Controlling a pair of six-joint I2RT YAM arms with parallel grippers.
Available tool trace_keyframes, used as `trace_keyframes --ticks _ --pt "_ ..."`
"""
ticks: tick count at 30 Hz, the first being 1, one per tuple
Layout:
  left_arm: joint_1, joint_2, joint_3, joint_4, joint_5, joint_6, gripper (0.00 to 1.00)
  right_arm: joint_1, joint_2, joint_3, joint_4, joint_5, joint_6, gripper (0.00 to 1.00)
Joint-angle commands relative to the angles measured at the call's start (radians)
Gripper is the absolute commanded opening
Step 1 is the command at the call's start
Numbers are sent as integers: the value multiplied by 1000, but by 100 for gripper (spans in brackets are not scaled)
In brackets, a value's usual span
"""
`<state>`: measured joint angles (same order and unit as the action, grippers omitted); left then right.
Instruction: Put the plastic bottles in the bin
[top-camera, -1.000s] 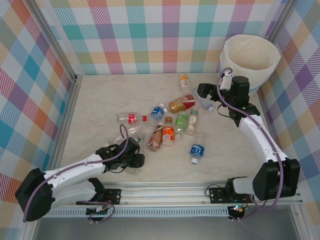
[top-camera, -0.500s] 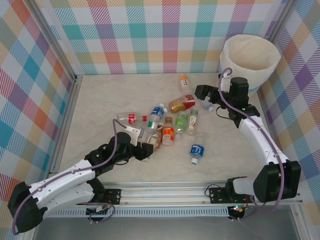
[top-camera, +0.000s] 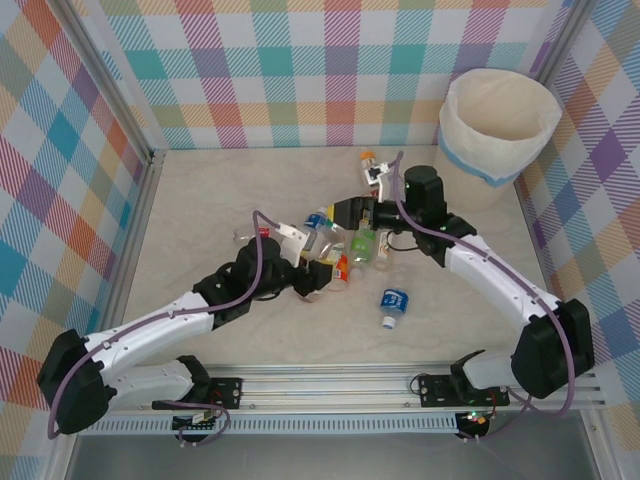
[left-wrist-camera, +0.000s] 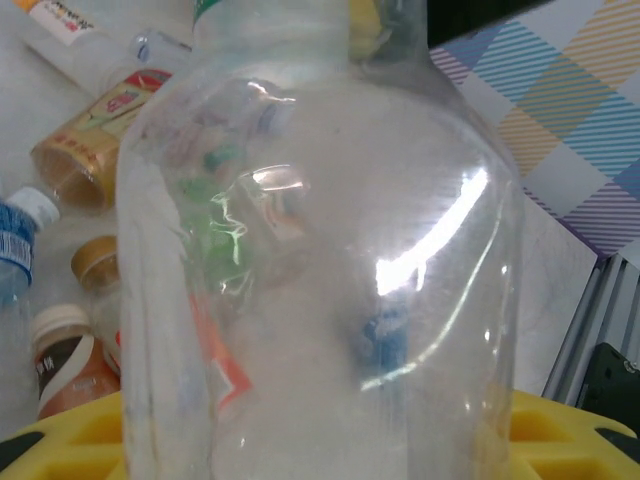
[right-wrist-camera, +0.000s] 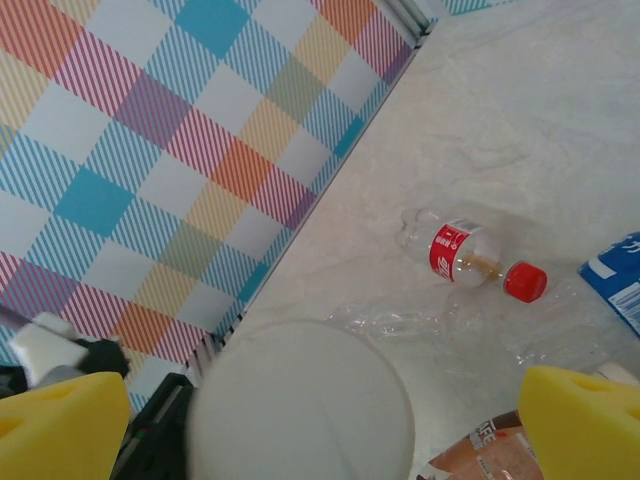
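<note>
Most of my plastic bottles (top-camera: 391, 304) lie mid-worktop; the bin (top-camera: 497, 122) sits far right. My left gripper (top-camera: 312, 277) clamps a clear bottle (left-wrist-camera: 320, 260). My right gripper (top-camera: 352, 213) straddles a white cap (right-wrist-camera: 300, 405); I cannot tell its grip.

Marble-look tabletop (top-camera: 200, 210), pastel plaid walls (top-camera: 300, 70), alu rail (top-camera: 400, 385) at near edge.

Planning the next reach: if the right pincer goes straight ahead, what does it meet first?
The white round thing between its fingers. Past that, probably the crumpled clear bottle on the table, though depth is unclear.
</note>
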<state>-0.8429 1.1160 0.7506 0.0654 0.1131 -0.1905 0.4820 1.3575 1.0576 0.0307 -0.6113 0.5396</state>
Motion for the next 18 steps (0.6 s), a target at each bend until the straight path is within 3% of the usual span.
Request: trace_keyframes --ticks 1,4,8,10,14,18 --pt "-9 26 55 37 -3 66 48 16 23 -25 123 -1 49 99" --pt "-10 47 49 86 -20 68 48 18 23 -60 181 53 84 91" --pt "-10 81 18 134 -75 52 50 18 14 -114 305 123 135 70" --pt "-11 77 42 69 -77 60 52 18 14 -137 353 132 146 61" --pt "-11 89 62 38 -60 119 56 18 26 -137 375 123 137 50" --pt "-12 100 59 19 -118 118 60 18 21 -113 388 121 113 40"
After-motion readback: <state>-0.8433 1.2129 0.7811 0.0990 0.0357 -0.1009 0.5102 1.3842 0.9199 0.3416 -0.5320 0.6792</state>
